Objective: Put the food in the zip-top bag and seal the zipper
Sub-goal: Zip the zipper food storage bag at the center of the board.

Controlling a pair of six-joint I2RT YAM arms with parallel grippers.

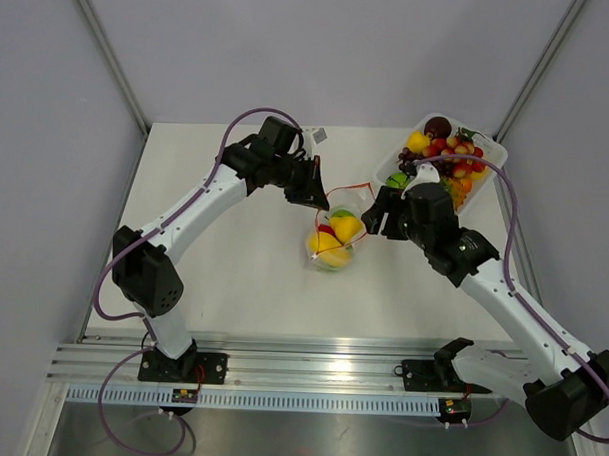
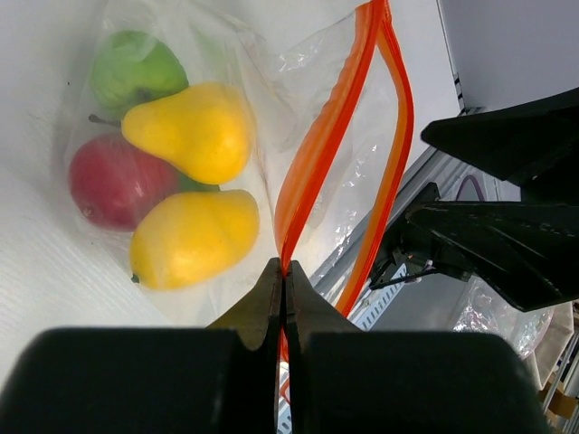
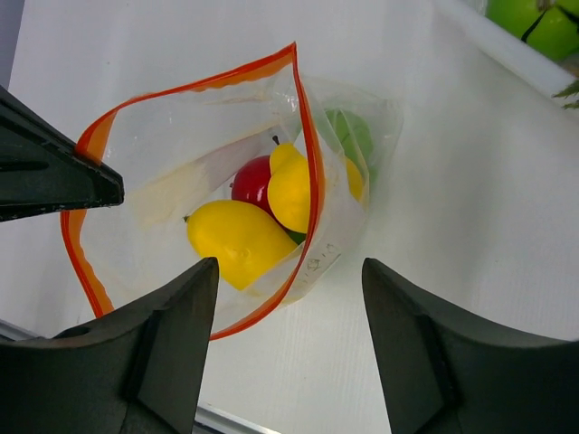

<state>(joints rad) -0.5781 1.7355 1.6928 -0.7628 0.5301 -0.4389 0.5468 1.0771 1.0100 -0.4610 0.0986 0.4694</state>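
Left jaws: pinched fully shut on the thin orange-red zipper strip [image 2: 312, 172], apparently on one lip only; the other lip bows away beside them. Right jaws: wide apart and holding nothing, poised over the gaping mouth of the clear crinkly zip-top bag [image 3: 163, 163]. The bag lies mid-desk [image 1: 232, 286] between the two arms and holds two glossy yellow toy pears [image 2: 190, 131], a red round fruit [image 2: 113, 181] and a green one [image 2: 136, 68]. More mixed fruit sits in the white rectangular tray [image 1: 492, 155] at the far right. Risks, as I judge them: closing the right jaws on a single lip or off the track would leave the seal unmated. A pull against the left pinch could drag the light bag and spill the fruit.
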